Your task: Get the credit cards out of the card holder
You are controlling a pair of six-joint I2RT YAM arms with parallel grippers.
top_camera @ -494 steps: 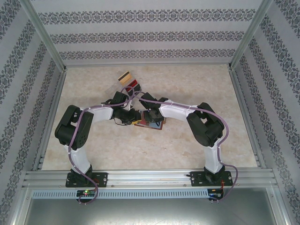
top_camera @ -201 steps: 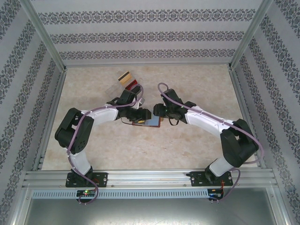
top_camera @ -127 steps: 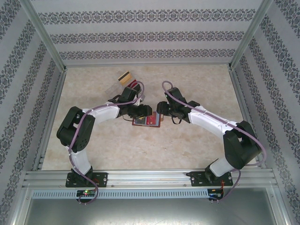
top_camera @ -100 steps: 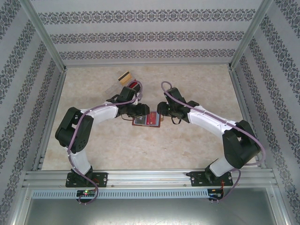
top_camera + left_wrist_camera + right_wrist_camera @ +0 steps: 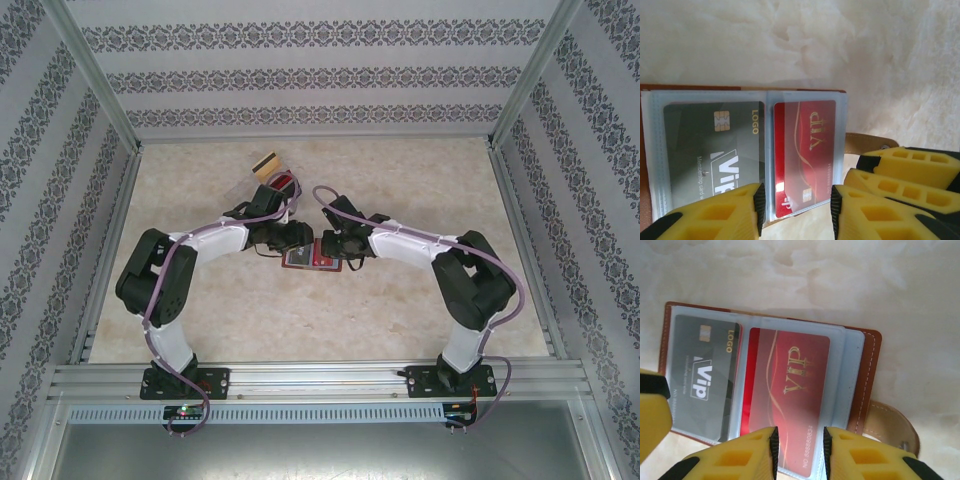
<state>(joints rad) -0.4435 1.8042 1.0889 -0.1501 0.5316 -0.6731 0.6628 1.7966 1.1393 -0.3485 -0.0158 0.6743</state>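
Observation:
The card holder (image 5: 871, 375) is brown leather and lies open on the table (image 5: 400, 300), also seen from above as the card holder (image 5: 312, 257). Its clear sleeves hold a grey card (image 5: 702, 375) and a red VIP card (image 5: 790, 385). My right gripper (image 5: 800, 452) hangs open by a narrow gap over the red card's near end. My left gripper (image 5: 797, 207) is open wider, its fingers astride the end of the red card (image 5: 807, 145) beside the grey card (image 5: 715, 150). The right gripper's fingers (image 5: 910, 160) show just left of the holder's strap.
A gold card (image 5: 265, 165) and a red card (image 5: 283, 183) lie loose on the table behind the left arm. The holder's strap with its snap (image 5: 890, 427) sticks out on the right. Metal frame rails and patterned walls close in the table.
The left gripper has opened wider and the right one has narrowed slightly. The right arm has folded in and its gripper has slid left onto the holder. The left gripper has stayed at the holder's left end.

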